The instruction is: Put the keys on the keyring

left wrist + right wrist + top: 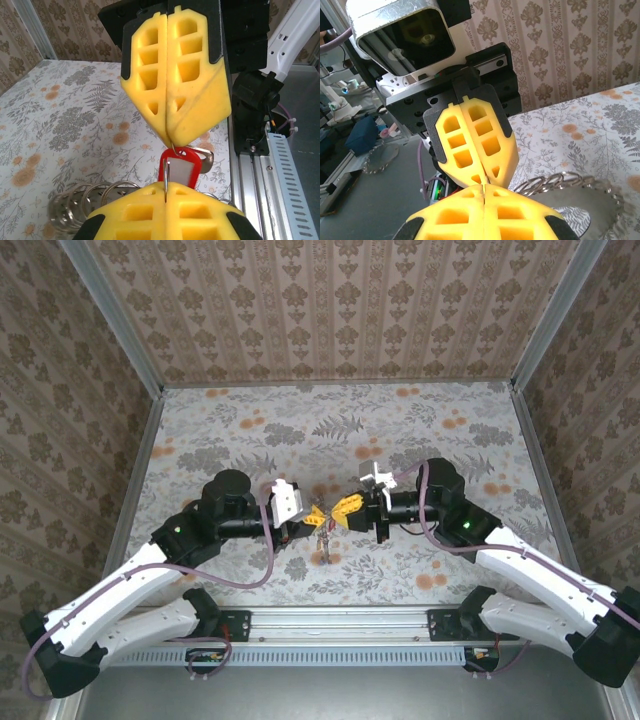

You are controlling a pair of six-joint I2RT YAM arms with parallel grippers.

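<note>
Both grippers meet tip to tip above the table's middle. My left gripper (165, 187) is shut on a thin wire loop of the keyring (165, 175). Several more coils of the keyring (92, 199) hang at its lower left. Opposite it, my right gripper (171, 142) is shut on the small hook of the red key (182, 169), and the key's metal blade (204, 156) pokes out behind the tag. From above, the left gripper (310, 514) and right gripper (344, 508) hold a small bunch (323, 537) dangling between them. The blue and orange-yellow keys cannot be made out.
The floral table (340, 430) is walled by patterned panels at the back and sides. An aluminium rail (340, 620) with both arm bases runs along the near edge. In the right wrist view, ring coils (554, 182) and a blurred silvery piece (600, 202) sit beside my right gripper (484, 188).
</note>
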